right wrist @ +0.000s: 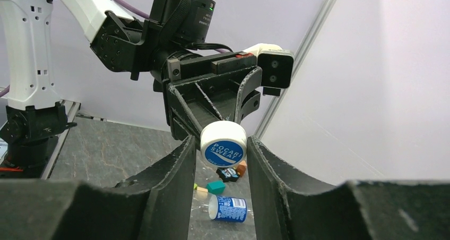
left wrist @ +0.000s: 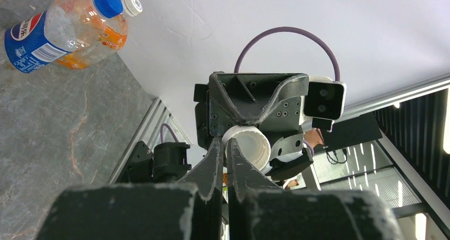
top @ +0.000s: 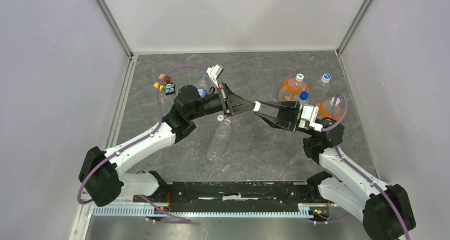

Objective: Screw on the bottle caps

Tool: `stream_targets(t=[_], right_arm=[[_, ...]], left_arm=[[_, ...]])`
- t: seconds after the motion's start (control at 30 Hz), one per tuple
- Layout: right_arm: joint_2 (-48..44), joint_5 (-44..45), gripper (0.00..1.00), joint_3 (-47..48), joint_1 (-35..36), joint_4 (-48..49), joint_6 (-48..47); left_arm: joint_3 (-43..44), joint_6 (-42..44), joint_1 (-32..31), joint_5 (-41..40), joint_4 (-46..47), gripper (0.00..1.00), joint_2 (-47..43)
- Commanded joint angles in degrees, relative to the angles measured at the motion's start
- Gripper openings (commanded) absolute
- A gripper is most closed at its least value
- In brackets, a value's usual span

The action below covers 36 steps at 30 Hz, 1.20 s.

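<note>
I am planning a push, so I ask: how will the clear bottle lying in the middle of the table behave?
The clear bottle lies on its side on the flat table, so a sideways push would probably roll it. It looks empty, so it is likely light and may skid. Its thin wall may dent if squeezed.

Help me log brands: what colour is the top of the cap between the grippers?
Blue, white lettering, white rim; the cap shows best from the right wrist.
</note>
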Motion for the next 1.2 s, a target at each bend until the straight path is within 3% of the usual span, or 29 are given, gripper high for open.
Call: stream_targets(t=[0.0,0.2,0.23,0.43,0.63,0.97,1.17], right_arm=[[0.3,-1.2,0.43,2.4,0.2,4.5,1.7],[0.3,-1.7,0.25,2.4,0.2,4.0,1.6],[0.2,-1.7,0.2,2.3,0.1,3.7,1.7],[-1.4,-1.3,0.0,2.2,0.1,-0.8,0.7],[-4.9,0.2,0.0,3.3,0.1,-14.4,-4.6],[-11.7,3.9,0.0,4.2,0.1,-41.0,-12.2],[-14.4,6.5,0.0,5.2,0.1,-54.1,-16.8]], left_arm=[[1.1,-1.7,-0.4,1.3,3.0,0.02,0.2],[1.0,-2.1,-0.6,1.2,4.0,0.03,0.0],[0.8,-2.0,-0.5,1.1,3.9,0.08,-0.1],[0.2,4.4,-0.5,-3.0,-3.3,0.5,-2.2],[2.6,17.3,-0.5,-14.9,-23.2,0.98,-6.8],[-0.1,33.1,1.0,-33.9,-42.4,1.0,-19.7],[9.3,40.1,0.9,-38.6,-65.5,1.0,-11.2]])
